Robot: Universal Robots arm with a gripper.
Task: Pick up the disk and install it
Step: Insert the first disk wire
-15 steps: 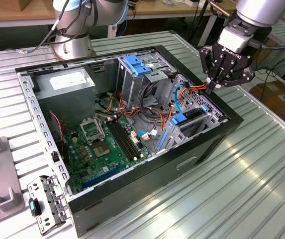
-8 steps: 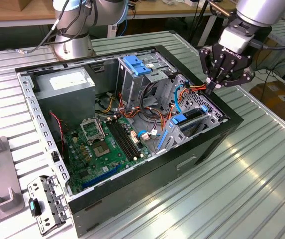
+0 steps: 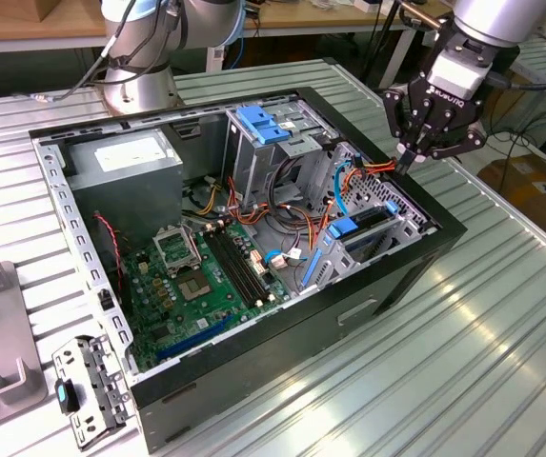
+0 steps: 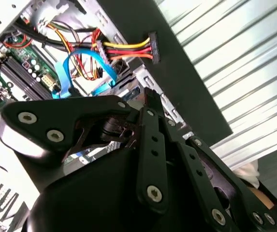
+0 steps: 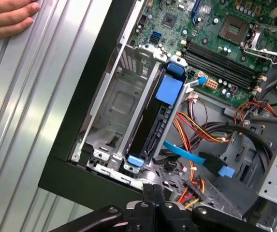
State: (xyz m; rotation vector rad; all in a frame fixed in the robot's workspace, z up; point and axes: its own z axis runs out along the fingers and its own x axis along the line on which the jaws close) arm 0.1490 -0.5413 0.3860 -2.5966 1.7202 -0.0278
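In the exterior view, an open computer case (image 3: 253,381) lies on a ribbed metal table (image 3: 444,362). The gripper (image 3: 408,160) hangs over the case rim at the exterior view's right. Its fingers are pinched together with nothing between them, and its black body has a line of white lettering. The disk (image 3: 368,225) stands on edge in the low drive cage (image 3: 398,205) just below and near the fingertips, with its blue carrier facing up. A white label sits on the power supply (image 3: 125,157), its print too small to read. A wide blue latch (image 3: 261,124) tops the tall cage, and the green motherboard (image 3: 206,276) covers part of the case floor.

In the second wrist view, the gripper (image 4: 150,99) closes to one dark tip above the cage. Beyond it, yellow, red and black wires (image 4: 123,47) end in a black plug, and a thin blue cable (image 4: 87,67) loops beside them.

In the first wrist view, the gripper (image 5: 153,191) is again shut on nothing, just beside the case wall. The disk (image 5: 150,125) sits in its slot in the cage (image 5: 111,104), apart from the fingertips. A plain blue patch on its carrier shows no writing I can make out. A hand (image 5: 7,19) rests on the table (image 5: 36,96).
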